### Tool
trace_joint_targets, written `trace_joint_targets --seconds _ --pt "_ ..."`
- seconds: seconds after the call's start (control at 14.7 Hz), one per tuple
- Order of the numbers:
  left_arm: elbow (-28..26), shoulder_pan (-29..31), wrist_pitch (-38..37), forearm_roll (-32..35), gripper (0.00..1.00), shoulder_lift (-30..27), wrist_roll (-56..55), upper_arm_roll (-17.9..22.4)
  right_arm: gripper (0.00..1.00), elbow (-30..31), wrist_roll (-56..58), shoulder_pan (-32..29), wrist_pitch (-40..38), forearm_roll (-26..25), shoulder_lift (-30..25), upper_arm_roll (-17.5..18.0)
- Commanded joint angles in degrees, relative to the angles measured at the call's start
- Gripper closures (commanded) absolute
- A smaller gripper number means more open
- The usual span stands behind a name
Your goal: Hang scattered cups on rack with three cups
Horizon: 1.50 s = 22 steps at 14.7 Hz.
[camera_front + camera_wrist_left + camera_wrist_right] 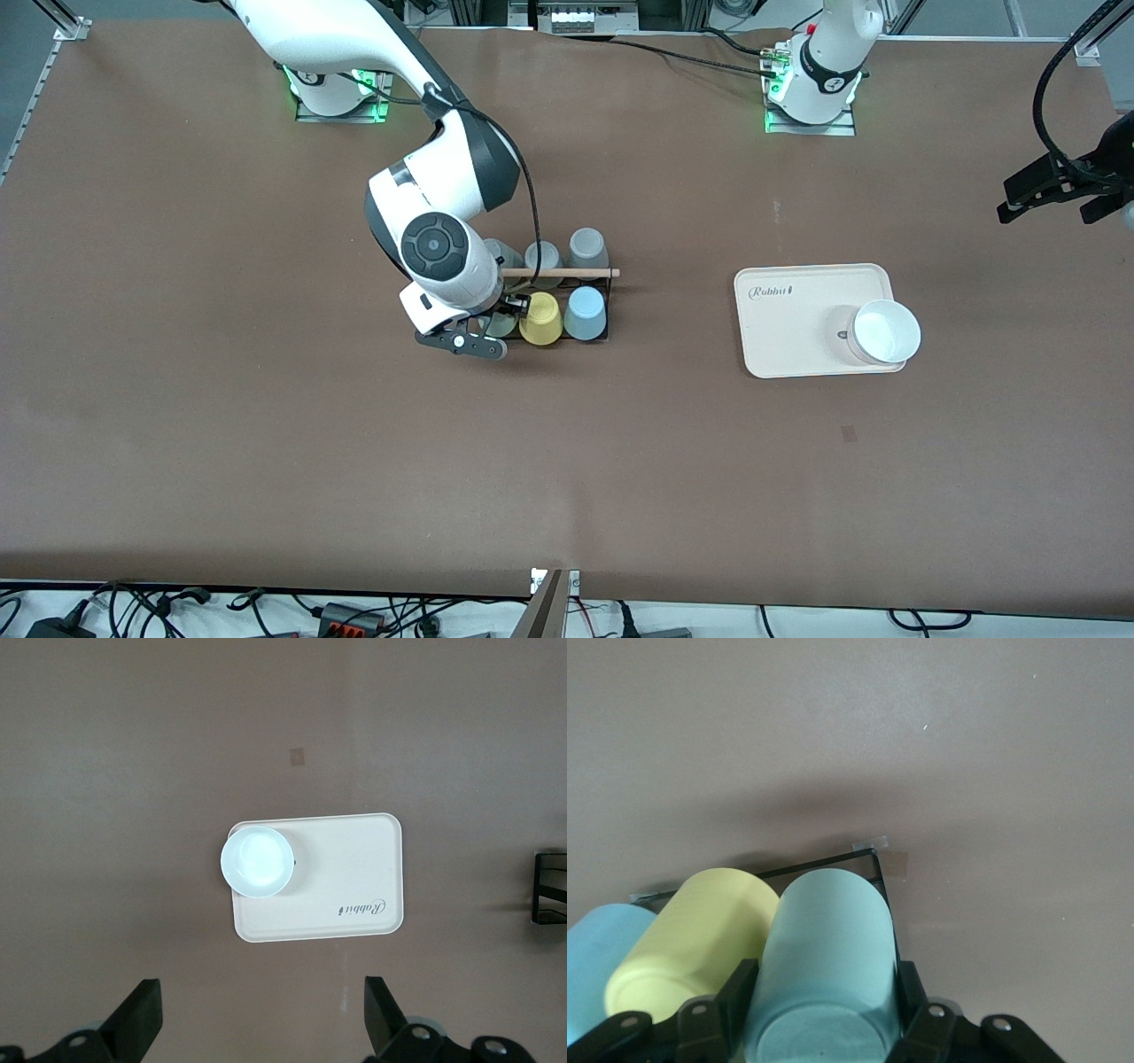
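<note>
Mint cup [824, 966] and light blue cup [586, 314] on black rack [601, 282], tilted.

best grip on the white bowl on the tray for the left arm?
Pinch the rim of the white bowl from straight above, one finger inside and one outside. It sits upright and open-topped at the tray's corner nearer the front camera, toward the left arm's end, and looks too wide to span. The left gripper, open, already looks down on it. Take the rim section over the tray's edge.
</note>
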State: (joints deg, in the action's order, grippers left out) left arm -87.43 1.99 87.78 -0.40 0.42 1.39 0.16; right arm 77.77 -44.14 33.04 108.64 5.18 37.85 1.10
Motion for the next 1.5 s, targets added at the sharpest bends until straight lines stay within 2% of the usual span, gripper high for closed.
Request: trace_joint_targets --seconds 0.0,0.07,0.41,0.82,1.02,1.43 --pt "-0.37 0.39 -0.41 -0.74 0.00 -0.51 0.81 -0.08 0.27 -1.75 -1.04 0.18 -0.45 0.79 1.26 -0.22" --pt "-0.37 0.39 -0.41 -0.74 0.00 -0.51 0.81 -0.08 0.00 -1.75 -1.12 0.09 -0.53 0.79 1.18 -0.22" --pt "-0.46 0.39 -0.41 -0.74 0.00 -0.51 0.81 -0.08 0.00 -2.53 -0.60 -2.71 -4.48 0.62 -2.86 -0.75" --pt "-0.55 0.39 -0.41 -0.74 0.00 -0.51 0.81 -0.08 0.00 -11.14 1.59 -9.03 -13.88 -0.08 -5.59 -1.01" --pt "-0.55 0.47 -0.41 -0.74 0.00 -0.51 0.81 -0.08 0.00 -11.77 13.77 -13.61 -17.22 -4.29 -7.95 -1.98" --pt "-0.55 0.47 -0.41 -0.74 0.00 -0.51 0.90 -0.08 0.00 -10.72 27.06 -24.06 -19.43 -4.74 -16.47 -1.81"
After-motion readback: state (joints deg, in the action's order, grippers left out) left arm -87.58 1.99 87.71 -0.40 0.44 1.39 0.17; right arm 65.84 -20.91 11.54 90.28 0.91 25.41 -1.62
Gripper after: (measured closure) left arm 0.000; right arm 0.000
